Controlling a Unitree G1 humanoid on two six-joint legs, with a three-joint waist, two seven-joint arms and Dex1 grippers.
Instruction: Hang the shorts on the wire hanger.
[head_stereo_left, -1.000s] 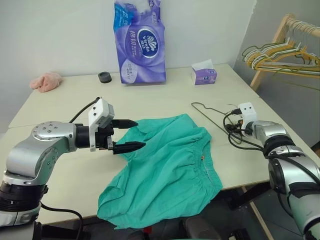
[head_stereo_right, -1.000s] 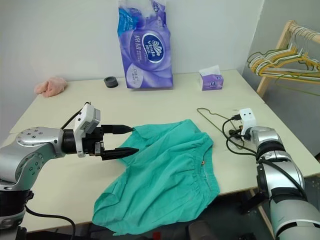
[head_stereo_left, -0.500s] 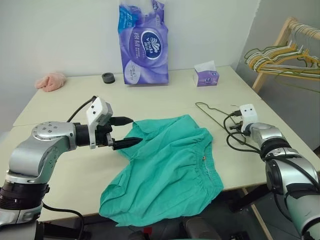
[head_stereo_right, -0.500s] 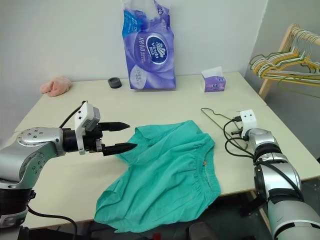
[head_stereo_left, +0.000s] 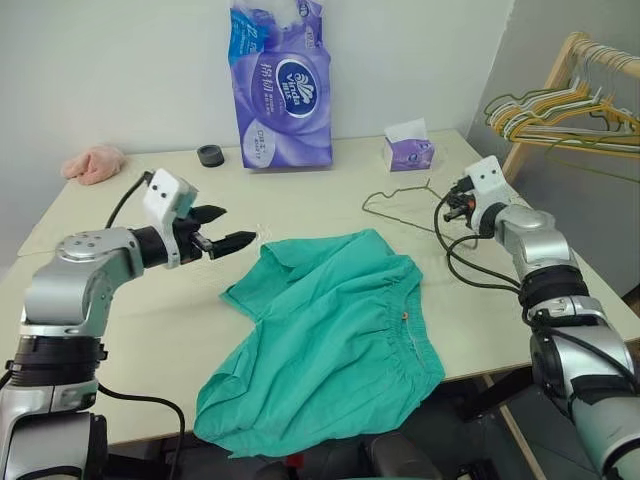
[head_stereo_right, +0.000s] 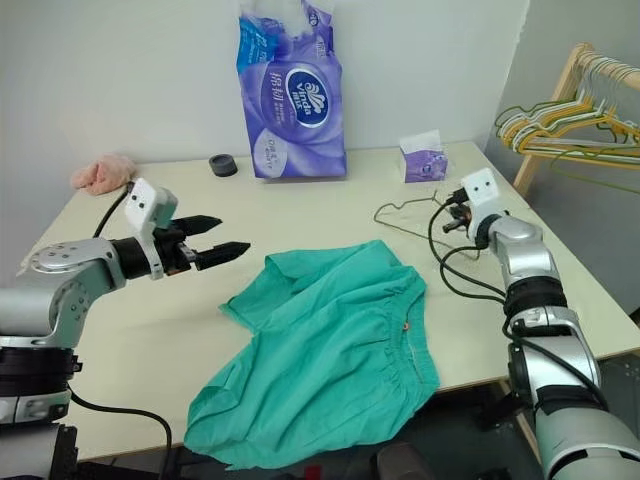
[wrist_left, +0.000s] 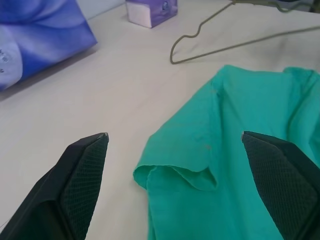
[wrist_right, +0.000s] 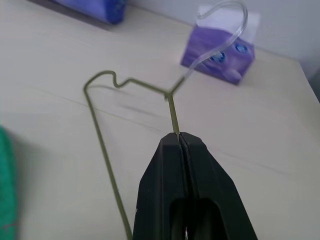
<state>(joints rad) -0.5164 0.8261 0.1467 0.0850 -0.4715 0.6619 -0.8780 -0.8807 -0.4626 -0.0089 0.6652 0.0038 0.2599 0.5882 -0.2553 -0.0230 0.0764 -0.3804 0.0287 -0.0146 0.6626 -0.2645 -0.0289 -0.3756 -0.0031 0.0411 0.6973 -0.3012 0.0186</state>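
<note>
Right hand (wrist_right: 179, 136) clenched on the wire hanger (head_stereo_left: 398, 196), pinching the thin wire just below the neck, seen plainly along the fingers in the right wrist view. Hanger at centre right of the left eye view, tilted, near shoulder raised off the counter (head_stereo_left: 320, 180) with the grip, far end apparently touching the surface close to the purple tissue box (head_stereo_left: 407, 151). Hook curving up past that box in the right wrist view.

Left hand (head_stereo_left: 222, 228) released, fingers spread wide, empty, hovering at centre left just beside the nearest fold of the shorts (head_stereo_left: 330, 335). No contact with the cloth visible.

Shorts lying crumpled across the lower centre of the frame, teal, one leg spilling over the front edge of the counter, elastic waistband facing right. Well apart from the hanger, nothing threaded.

Progress, by the look of it: early. Hanger pinched and coming up, that part not done yet. Left to do: grab the shorts, bring wire and cloth together, drape or feed the fabric over the bar, settle it so it hangs.

Toilet paper pack (head_stereo_left: 280, 80) upright at top centre, pink cloth (head_stereo_left: 92, 162) at far left, rack of coloured hangers (head_stereo_left: 560, 108) at upper right, all untouched.
</note>
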